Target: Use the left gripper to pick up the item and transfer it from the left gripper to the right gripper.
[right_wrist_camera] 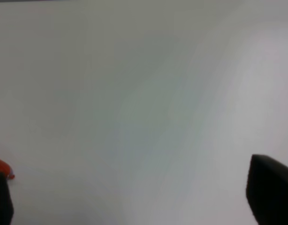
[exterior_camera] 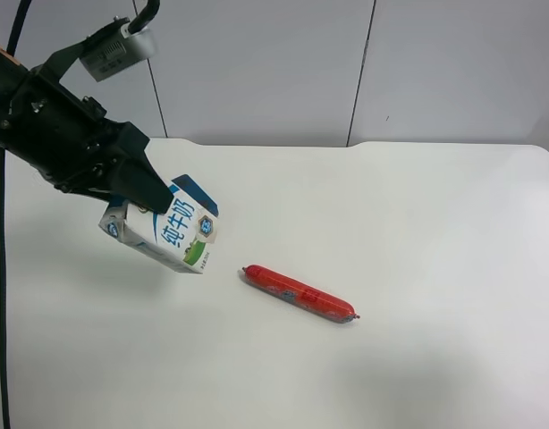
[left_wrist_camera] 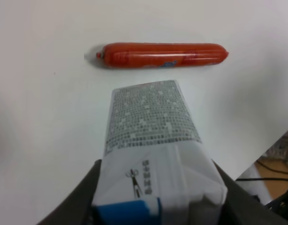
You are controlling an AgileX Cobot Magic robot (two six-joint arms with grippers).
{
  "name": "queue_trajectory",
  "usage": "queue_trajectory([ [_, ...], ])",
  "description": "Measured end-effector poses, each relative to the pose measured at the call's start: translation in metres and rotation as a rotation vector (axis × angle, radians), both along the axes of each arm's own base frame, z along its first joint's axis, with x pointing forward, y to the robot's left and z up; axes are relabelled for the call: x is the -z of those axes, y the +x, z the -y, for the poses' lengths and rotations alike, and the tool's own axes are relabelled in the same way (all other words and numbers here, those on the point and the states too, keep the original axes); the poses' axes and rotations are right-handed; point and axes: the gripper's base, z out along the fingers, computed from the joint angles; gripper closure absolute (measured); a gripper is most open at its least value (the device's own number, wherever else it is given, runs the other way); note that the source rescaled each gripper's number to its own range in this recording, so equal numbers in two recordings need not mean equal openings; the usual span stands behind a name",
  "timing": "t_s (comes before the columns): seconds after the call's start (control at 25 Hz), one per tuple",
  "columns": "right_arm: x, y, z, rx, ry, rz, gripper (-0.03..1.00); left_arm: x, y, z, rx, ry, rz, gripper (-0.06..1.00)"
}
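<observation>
Pickup looks done: our left tool [exterior_camera: 154,198] pinches the milk carton [exterior_camera: 181,237] off the tabletop [exterior_camera: 418,232]; next we bring it to the spread, empty right tool [right_wrist_camera: 134,197].

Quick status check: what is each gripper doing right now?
Left gripper: closed on the small white milk carton with the blue top.
Right gripper: open, holding nothing.

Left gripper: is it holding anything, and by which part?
Yes. The left gripper holds the small white milk carton with blue top, clamped across its sides near the blue-topped end. The right gripper is open and holds nothing.
</observation>
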Motion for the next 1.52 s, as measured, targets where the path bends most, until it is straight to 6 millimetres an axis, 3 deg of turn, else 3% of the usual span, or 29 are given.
queue_trajectory([
  [1.04, 0.000, 0.002, -0.003, -0.031, 0.021, -0.015, -0.03, 0.000, -0.002, 0.001, 0.397, 0.101, 0.251, 0.94],
  [1.2, -0.013, 0.023, -0.015, -0.149, 0.048, -0.100, -0.03, -0.001, -0.002, 0.003, 0.466, 0.095, 0.306, 0.94],
  [1.52, -0.062, 0.098, -0.042, -0.487, -0.049, -0.135, -0.03, -0.009, -0.008, 0.013, 0.644, -0.013, 0.423, 0.94],
])
